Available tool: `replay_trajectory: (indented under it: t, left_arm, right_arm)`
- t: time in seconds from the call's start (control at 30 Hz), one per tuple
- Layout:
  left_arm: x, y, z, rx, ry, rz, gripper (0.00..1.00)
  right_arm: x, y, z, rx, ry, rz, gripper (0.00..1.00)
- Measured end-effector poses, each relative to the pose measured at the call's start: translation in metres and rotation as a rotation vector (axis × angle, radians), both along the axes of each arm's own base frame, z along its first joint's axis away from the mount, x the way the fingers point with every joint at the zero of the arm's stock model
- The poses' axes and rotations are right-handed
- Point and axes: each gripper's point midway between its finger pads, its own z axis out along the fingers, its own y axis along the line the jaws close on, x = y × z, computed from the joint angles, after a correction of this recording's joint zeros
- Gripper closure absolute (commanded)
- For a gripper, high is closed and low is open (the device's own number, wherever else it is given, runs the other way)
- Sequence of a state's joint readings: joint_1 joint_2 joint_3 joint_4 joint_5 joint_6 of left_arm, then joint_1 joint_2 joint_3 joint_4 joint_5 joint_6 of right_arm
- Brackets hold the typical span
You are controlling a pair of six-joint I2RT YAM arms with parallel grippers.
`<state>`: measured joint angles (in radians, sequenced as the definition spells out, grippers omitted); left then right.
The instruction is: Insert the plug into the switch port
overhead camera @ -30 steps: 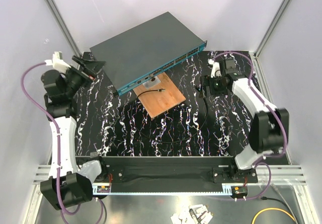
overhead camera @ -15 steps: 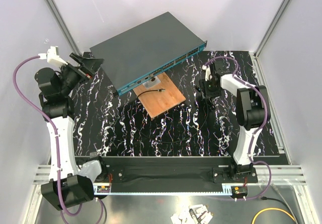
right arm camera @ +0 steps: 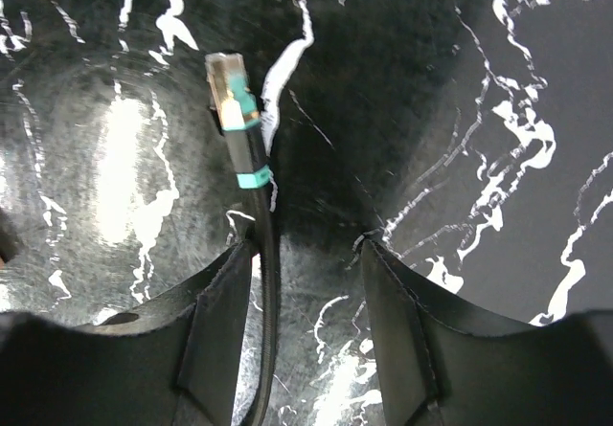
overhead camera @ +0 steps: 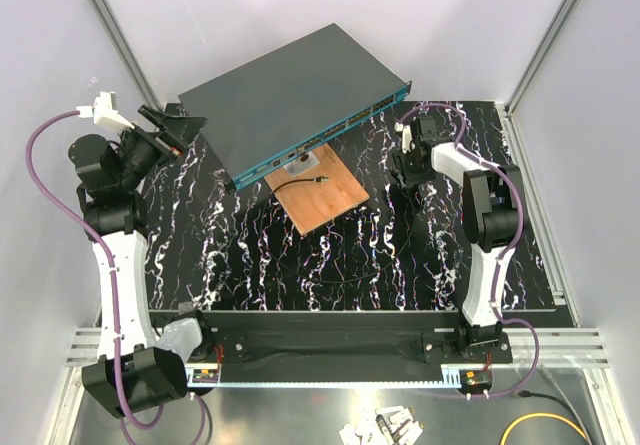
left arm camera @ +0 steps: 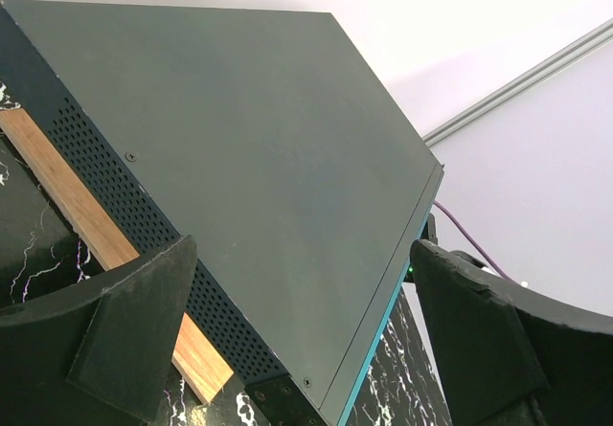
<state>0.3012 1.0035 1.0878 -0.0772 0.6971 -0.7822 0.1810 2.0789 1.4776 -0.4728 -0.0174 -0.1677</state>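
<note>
The plug [right arm camera: 228, 86], pale and clear with a teal band, lies on the black marbled mat at the end of a thin black cable [right arm camera: 268, 330]. My right gripper [right arm camera: 306, 246] points down over it, jaws apart. The cable runs between them along the left finger [right arm camera: 215, 340], and a wide gap separates it from the right finger. In the top view that gripper [overhead camera: 403, 177] hides the plug. The dark-grey switch [overhead camera: 300, 90] sits tilted, with its ports [overhead camera: 345, 125] along the teal strip. My left gripper [overhead camera: 168, 125] is open beside the switch's left corner [left arm camera: 316, 388].
A wooden board [overhead camera: 320, 200] lies under the switch's front edge, with a second small connector [overhead camera: 318, 178] and black cable on it. White walls and metal frame posts close in the mat [overhead camera: 250, 255] at the back and sides.
The right arm has folded in, bringing its gripper left and down over the plug's cable, and its jaws have narrowed. The left arm shifted slightly at first, then held still.
</note>
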Motion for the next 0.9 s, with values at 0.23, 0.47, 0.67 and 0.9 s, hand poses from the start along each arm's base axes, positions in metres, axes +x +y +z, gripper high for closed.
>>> replay_trajectory:
  t: [0.23,0.47,0.67,0.9]
  left_arm:
    - [0.0,0.0,0.001,0.001,-0.003,-0.002,0.03]
    - [-0.001,-0.001,0.008,0.017,-0.026,-0.005,0.02]
    - [-0.01,-0.01,0.023,0.053,-0.071,-0.068,0.03]
    - [-0.034,-0.034,0.048,0.176,-0.165,-0.233,0.09]
  right_arm:
    - [0.001,0.013,-0.001,0.011,-0.022,0.045,0.98]
    - [-0.02,0.014,0.001,0.031,-0.028,0.037,1.0]
    - [-0.065,0.021,0.047,0.125,-0.046,0.046,1.0]
    - [-0.082,0.063,0.158,0.266,-0.295,0.208,1.0]
